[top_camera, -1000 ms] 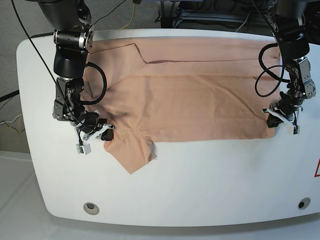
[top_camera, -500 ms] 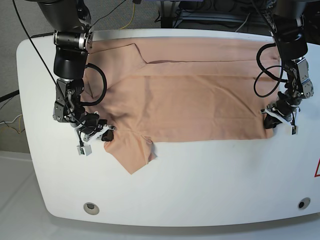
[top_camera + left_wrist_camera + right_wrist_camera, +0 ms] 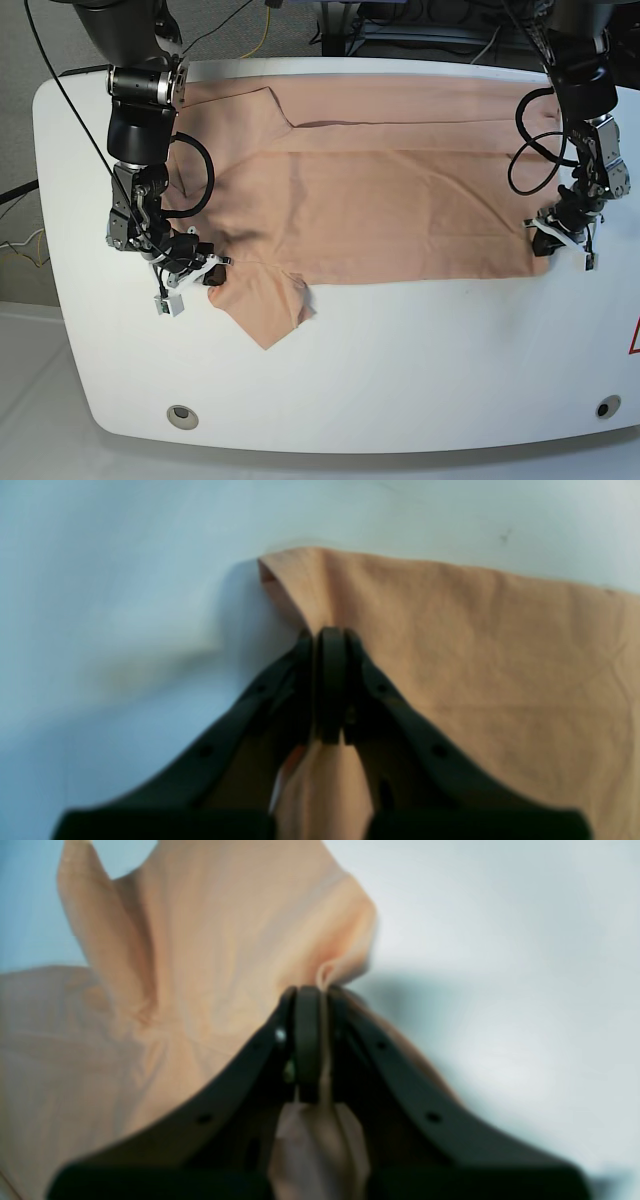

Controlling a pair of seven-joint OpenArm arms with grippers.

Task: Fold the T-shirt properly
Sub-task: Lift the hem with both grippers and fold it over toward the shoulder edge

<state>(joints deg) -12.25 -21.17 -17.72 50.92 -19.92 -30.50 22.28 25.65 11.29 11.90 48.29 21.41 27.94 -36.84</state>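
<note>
From my base view the T-shirt lies spread across the far half of the white table, its long body running from 9 toward 3 o'clock, with one sleeve hanging out toward 7 o'clock from the near edge.

My right gripper sits at the shirt's 8 o'clock corner, just where that sleeve meets the body. On the right wrist camera I see its jaws pressed together on a pinch of peach cloth — fabric bunches up above the fingertips and more trails down between the fingers.

My left gripper is at the 3 o'clock end, on the near hem corner. The left wrist camera shows its jaws clamped on the shirt too, the corner rising slightly off the table just past the tips.
</note>
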